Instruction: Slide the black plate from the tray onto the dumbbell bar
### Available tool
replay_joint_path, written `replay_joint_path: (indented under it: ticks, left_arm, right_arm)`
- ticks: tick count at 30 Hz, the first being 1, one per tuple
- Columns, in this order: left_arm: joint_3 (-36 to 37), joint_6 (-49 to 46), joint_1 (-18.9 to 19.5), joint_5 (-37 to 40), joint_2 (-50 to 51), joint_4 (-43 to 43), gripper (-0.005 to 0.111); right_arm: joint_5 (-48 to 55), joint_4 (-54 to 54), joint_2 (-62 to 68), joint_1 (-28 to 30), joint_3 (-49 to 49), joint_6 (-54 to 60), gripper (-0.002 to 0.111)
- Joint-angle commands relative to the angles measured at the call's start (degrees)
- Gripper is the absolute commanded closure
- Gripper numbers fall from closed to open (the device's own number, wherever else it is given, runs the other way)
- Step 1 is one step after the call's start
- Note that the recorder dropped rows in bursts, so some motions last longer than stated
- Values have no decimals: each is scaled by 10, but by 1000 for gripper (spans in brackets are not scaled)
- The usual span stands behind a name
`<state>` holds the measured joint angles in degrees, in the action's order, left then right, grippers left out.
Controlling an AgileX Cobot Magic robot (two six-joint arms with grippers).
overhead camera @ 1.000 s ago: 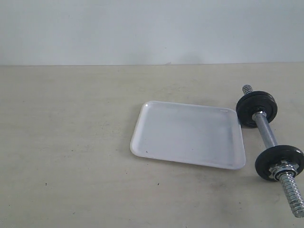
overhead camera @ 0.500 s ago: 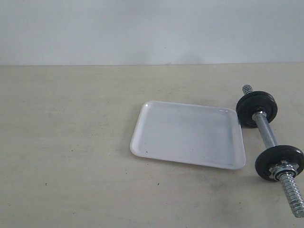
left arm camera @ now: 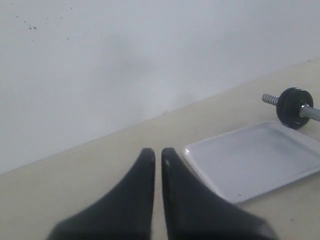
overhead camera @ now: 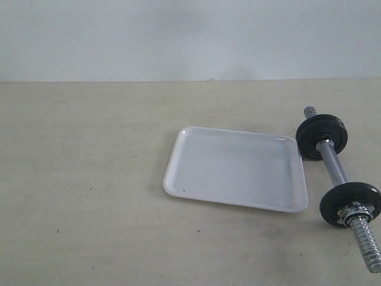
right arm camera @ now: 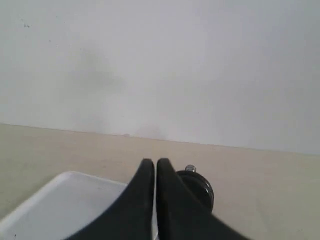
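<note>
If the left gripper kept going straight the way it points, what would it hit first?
Likely bare table, then the wall. The shut left gripper points just beside the tray corner, not at it; depth is unclear.

Tray (overhead camera: 238, 170) is seen as white glossy plastic, smooth. Dumbbell bar (overhead camera: 336, 170) is seen as shiny chrome metal, coarsely threaded at the ends. Its disc plates (overhead camera: 321, 136) are seen as black, dull-sheened. Tabletop (overhead camera: 89, 190) is seen as beige, matt, faintly scuffed.
</note>
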<state>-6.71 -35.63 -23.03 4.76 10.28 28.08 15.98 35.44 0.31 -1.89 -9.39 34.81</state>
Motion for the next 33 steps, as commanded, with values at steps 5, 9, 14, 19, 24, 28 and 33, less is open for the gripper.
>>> replay_joint_path:
  ticks: [5,9,14,19,24,28,33]
  left_arm:
    - [47,-8,1,-54,-2,-1,102]
    - [62,-8,1,-66,-2,-1,102]
    - [67,-8,1,-75,-2,-1,102]
    - [67,-15,1,-66,-2,-5,102]
    - [67,-18,1,-51,-2,-7,102]
    - [67,-18,1,-35,-2,-7,102]
    - [67,-18,1,-32,-2,-7,102]
  right_arm:
    - [-57,21,-3,1,78,2,108]
    - [-70,21,-3,1,94,5,108]
    - [-64,11,-3,1,94,12,108]
    - [-60,11,-3,1,94,12,108]
    - [-58,12,-3,1,94,8,108]
    - [-60,9,-3,1,94,7,108]
    - [-39,10,-3,1,94,7,108]
